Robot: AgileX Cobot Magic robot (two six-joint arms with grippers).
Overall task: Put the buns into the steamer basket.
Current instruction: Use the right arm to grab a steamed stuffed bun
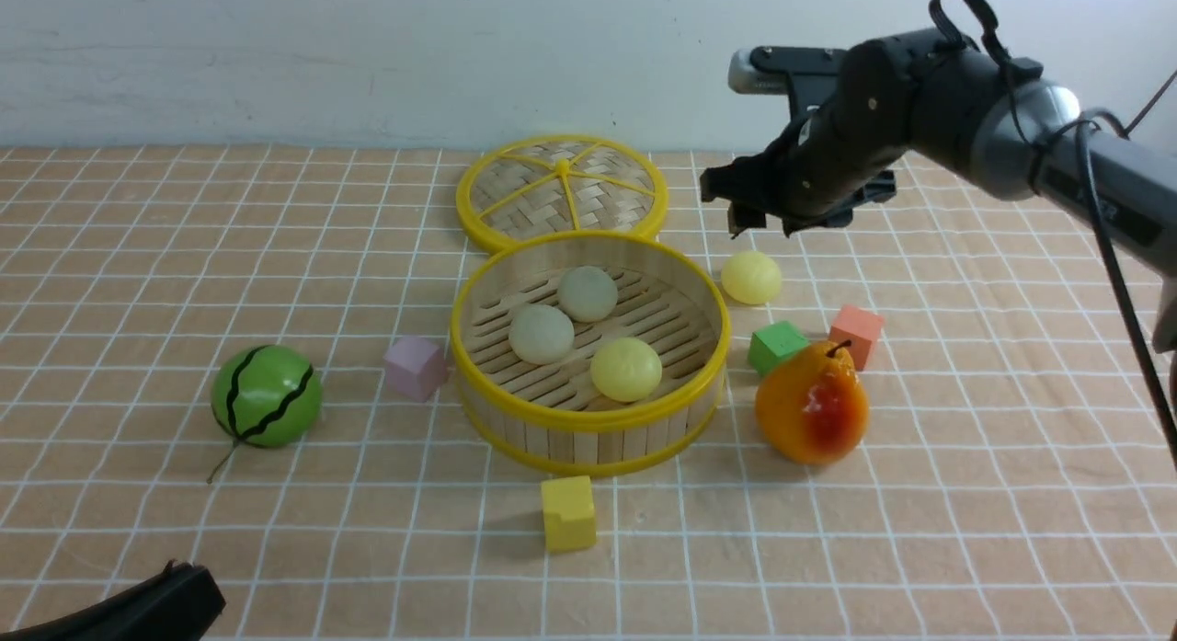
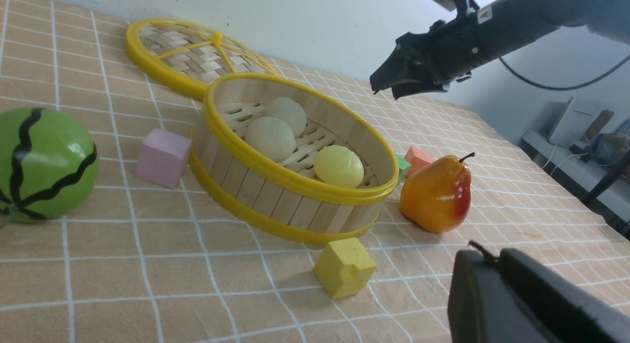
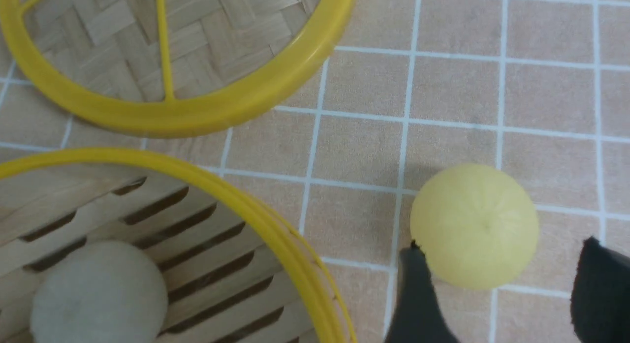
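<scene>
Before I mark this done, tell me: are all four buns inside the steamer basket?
No, one yellow bun lies on the table outside the steamer basket, to its right.

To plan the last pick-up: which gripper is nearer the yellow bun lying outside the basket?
Right. The right gripper hangs open directly above the bun, lined up over it. The left gripper sits low at the near left, far from it.

Nothing here carries a word, number or brand that can be read. The right arm (image 2: 517,23) bears a small pale triangle mark. A dark patch on its grey tube (image 1: 1094,195) may be lettering, too blurred to read.
</scene>
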